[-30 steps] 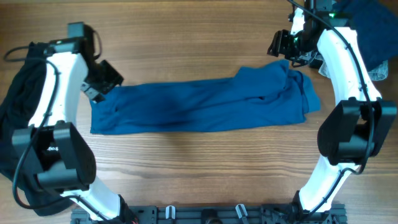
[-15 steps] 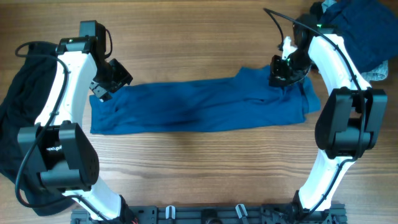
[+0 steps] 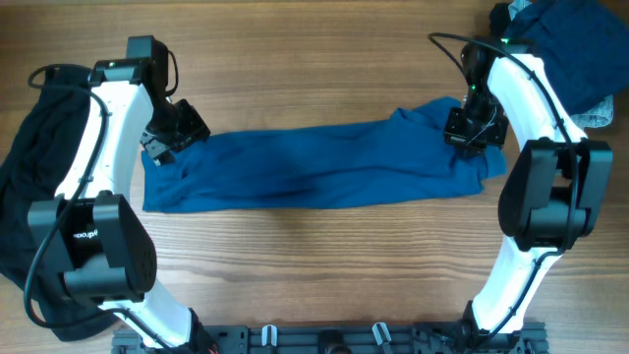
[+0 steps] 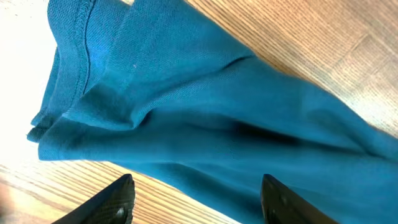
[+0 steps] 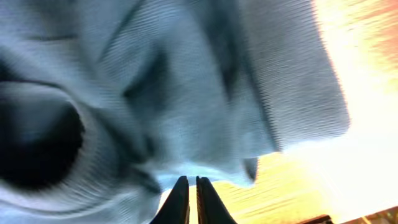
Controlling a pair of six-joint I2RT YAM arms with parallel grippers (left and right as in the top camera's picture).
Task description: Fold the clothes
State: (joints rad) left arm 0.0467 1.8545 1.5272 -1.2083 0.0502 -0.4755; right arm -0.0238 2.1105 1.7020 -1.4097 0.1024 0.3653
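The teal-blue shirt (image 3: 314,167) lies folded into a long strip across the middle of the table. My left gripper (image 3: 162,143) hovers open over the strip's left end. In the left wrist view its gripper (image 4: 199,186) straddles the cloth's lower edge (image 4: 186,124), one fingertip over wood, the other over fabric. My right gripper (image 3: 472,133) sits at the rumpled right end. The right wrist view shows that gripper (image 5: 191,180) shut, tips pinching the edge of the pale-looking, blurred cloth (image 5: 186,93). A black garment (image 3: 25,177) lies heaped at the far left.
A navy heap (image 3: 575,49) with a bit of pale denim (image 3: 600,116) lies at the back right corner, just behind my right arm. Bare wooden tabletop (image 3: 314,265) runs in front of the shirt. The arm bases stand at the near edge.
The right gripper came down onto the shirt's right end, shut, and shifted right and nearer, dragging the raised fold with it. The left gripper moved slightly right over the left end, staying open.
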